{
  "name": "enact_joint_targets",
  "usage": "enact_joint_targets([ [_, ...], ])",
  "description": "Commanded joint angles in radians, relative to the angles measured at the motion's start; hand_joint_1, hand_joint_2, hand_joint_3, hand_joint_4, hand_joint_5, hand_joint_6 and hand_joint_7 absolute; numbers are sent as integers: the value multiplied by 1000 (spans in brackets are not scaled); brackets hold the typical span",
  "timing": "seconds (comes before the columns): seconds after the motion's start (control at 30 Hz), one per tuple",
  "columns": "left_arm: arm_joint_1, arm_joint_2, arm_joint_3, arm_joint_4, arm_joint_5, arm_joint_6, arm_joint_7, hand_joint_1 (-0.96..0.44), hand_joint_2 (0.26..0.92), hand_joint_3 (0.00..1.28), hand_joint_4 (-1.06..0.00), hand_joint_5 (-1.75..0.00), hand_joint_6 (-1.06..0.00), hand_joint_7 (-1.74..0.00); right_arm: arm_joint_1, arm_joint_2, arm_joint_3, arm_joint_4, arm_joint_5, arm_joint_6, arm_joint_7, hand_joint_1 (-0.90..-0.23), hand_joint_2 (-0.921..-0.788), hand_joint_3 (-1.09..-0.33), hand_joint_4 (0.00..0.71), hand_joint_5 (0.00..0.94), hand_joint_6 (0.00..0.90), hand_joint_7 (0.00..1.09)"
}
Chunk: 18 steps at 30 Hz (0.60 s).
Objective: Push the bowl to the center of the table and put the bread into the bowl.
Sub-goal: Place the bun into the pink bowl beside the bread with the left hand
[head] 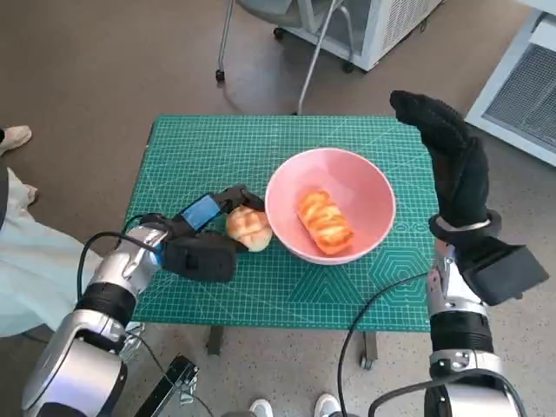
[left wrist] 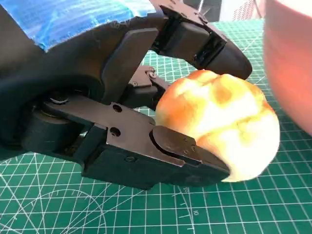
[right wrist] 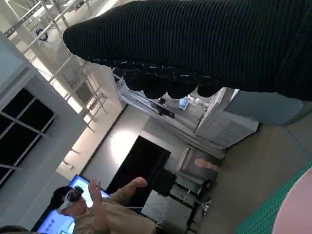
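A brown floor [head: 104, 69] surrounds a small table [head: 174, 300] covered by a green cutting mat [head: 208, 156], with a white cabinet [head: 391, 26] and chair legs [head: 308, 61] beyond its far edge and a person's pale clothing [head: 26, 261] close to its left side. The pink bowl [head: 369, 174] sits near the middle of the mat and already holds one long glazed bread [head: 325, 221]. A round bun [head: 248, 228] rests on the mat, touching or just beside the bowl's left wall, and the left hand [head: 208, 234] pinches it between its black fingers [left wrist: 180, 146], one above and one below. The likely trouble is the bowl's high rim: if the bun is not lifted enough, it may knock the wall, shove the bowl off centre or slip from a grip that looks shallow. The right hand [head: 452, 165] stands upright beside the bowl's right side, fingers together and flat, holding nothing; it could steady the bowl. In the right wrist view, a person [right wrist: 92, 209] sits in the background.
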Motion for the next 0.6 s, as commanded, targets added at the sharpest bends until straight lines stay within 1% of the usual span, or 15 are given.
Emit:
enact_joint_targets([
  [0.03, 29, 51, 9, 0, 4, -14, 12, 1, 920, 37, -717, -1162, -671, -1094, 6, 6, -2, 18, -2, 5, -11, -571, -921, -774, 337, 1, -1, 809],
  [0.3, -4, 141, 42, -20, -7, 4, 9, 2, 917, 23, -739, -1104, -690, -1109, 9, 8, 1, 9, 1, 13, -12, -559, -921, -778, 336, 0, -1, 804],
  [0.5, -42, 217, 98, -105, -19, 53, -7, 2, 917, 21, -750, -1086, -682, -1124, 9, 7, 0, 8, 3, 16, -12, -552, -921, -783, 336, 0, -1, 802],
  [0.6, -52, 256, 135, -186, -18, 71, 13, 2, 918, 20, -752, -1064, -681, -1145, 8, 9, 1, 7, 1, 16, -14, -552, -921, -783, 337, 1, -1, 803],
])
